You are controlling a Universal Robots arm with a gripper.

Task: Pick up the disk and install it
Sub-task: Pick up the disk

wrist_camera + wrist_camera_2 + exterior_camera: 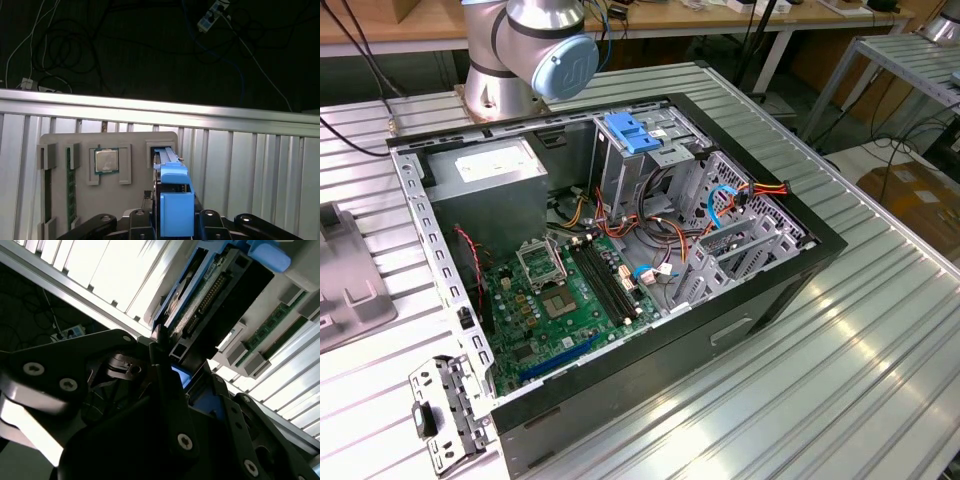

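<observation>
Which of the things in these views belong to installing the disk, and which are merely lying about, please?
For the job: the disk, standing on edge in the grey holder; the open computer case.
Just lying about: the processor chip; the memory stick; the loose metal bracket.

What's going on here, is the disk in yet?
Not yet. The arm's hand is right at the disk, which stands on edge in a slot of the grey parts holder on the slatted table, near a processor chip. The open computer case sits apart in the exterior view, waiting for it.
</observation>
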